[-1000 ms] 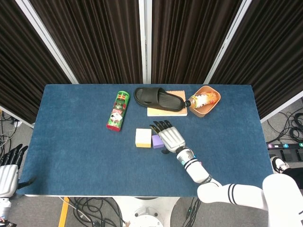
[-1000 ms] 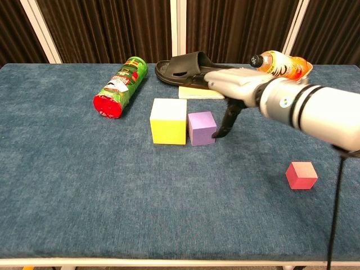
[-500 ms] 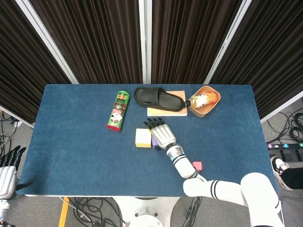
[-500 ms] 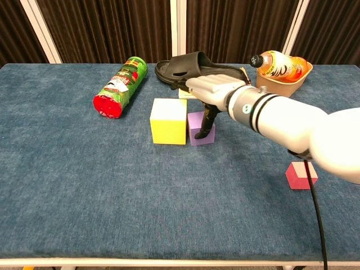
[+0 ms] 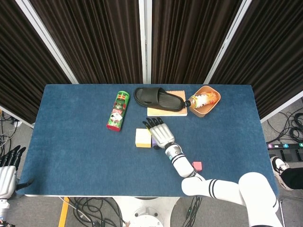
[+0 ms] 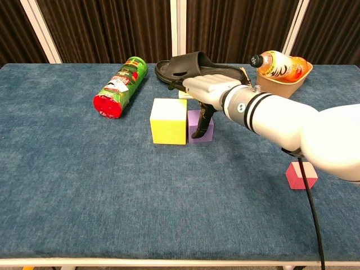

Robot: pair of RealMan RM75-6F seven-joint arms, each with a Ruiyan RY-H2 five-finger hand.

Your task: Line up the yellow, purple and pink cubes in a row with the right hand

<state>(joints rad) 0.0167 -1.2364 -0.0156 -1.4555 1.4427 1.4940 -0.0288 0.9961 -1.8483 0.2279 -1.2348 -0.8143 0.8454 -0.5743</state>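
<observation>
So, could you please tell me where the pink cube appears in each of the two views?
Head view: the pink cube lies low and right of centre, just right of the right arm's forearm.
Chest view: the pink cube sits at the right, partly behind the right arm.
Shared landmark: the yellow cube, well to its left in both.

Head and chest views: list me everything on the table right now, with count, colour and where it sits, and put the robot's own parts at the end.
yellow cube: 1, yellow, table centre
purple cube: 1, purple, right beside the yellow cube, partly hidden by the right hand
pink cube: 1, pink, near right, apart from the others
chip can: 1, green and red, lying on its side, back left
slipper: 1, black, on the notepad
notepad: 1, pale, back centre
bottle: 1, orange, lying in the bowl
bowl: 1, tan, back right
right hand: 1, white, over the purple cube, fingers forward
left hand: 1, off the table's left edge
</observation>
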